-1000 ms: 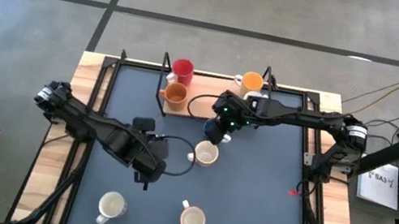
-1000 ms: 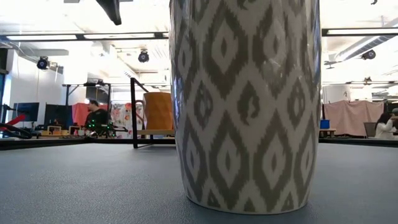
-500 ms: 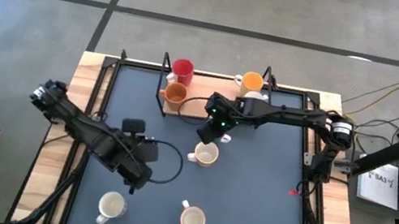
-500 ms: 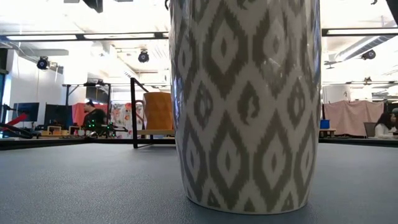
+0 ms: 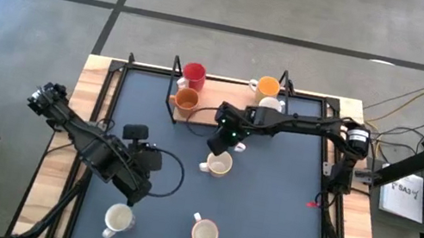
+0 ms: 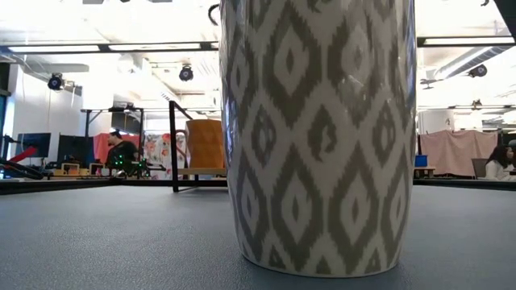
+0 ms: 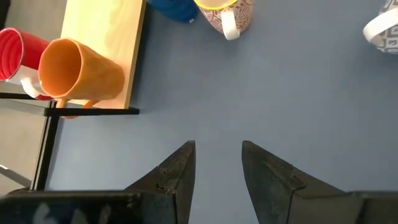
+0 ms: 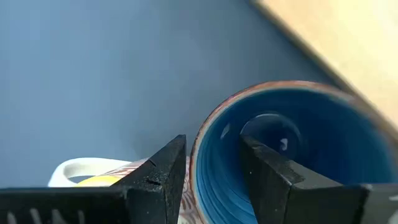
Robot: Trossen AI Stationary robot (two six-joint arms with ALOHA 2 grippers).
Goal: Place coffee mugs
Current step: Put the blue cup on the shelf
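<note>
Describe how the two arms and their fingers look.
Both arms are dark, jointed links. The left arm trails a looping black cable; the right arm shows a small green light near its wrist. Each wrist view shows two black, wedge-shaped fingers.

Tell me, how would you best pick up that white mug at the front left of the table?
Probably by its rim, coming straight down from above. The white mug stands upright with its mouth open to the ceiling, so one finger can go inside and one outside the wall. Its handle seems to point toward the table's front, so grip a side away from it. The left gripper hangs nearest.
</note>
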